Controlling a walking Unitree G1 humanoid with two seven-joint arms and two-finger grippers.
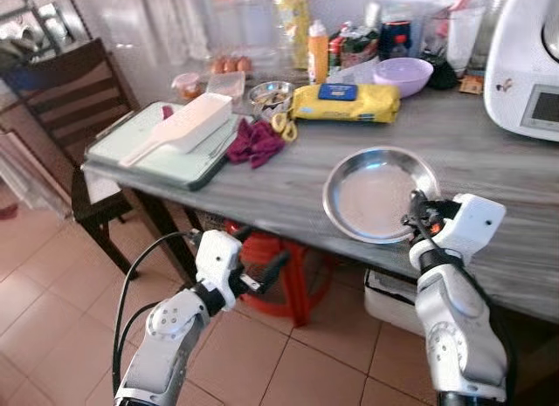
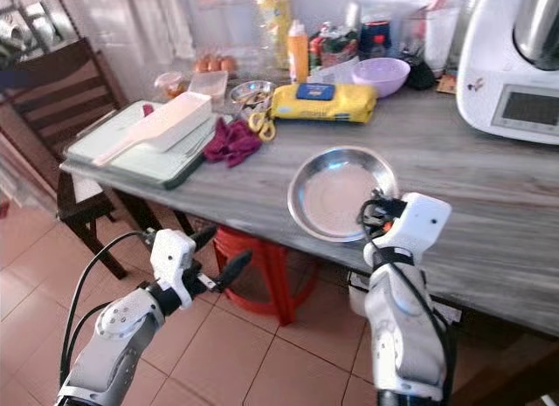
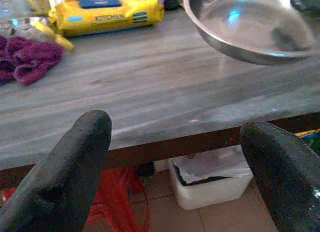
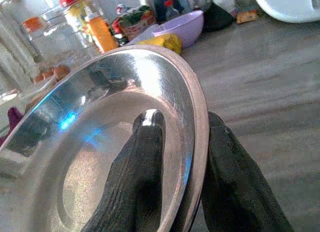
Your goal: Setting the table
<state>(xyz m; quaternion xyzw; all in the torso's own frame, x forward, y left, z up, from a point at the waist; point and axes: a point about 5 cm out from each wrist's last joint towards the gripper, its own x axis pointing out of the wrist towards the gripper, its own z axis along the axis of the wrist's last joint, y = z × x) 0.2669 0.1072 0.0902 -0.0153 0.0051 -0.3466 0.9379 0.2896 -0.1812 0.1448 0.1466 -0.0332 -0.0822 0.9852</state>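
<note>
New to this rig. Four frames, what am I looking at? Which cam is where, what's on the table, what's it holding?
It is a humanoid robot with two white and grey arms ending in two-finger black grippers. Two pictures come from the head's stereo camera, looking down; the other two come from cameras on each wrist, looking along the fingers. The right gripper pinches the rim of a steel plate, one finger inside, one outside, over the grey table. The left gripper hangs open in front of the table edge. Also on the table: a yellow packet, a purple cloth, a lilac bowl and a white appliance.

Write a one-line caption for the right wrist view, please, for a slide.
Right end effector pinching the rim of a round shiny steel plate above the grey wooden table.
</note>
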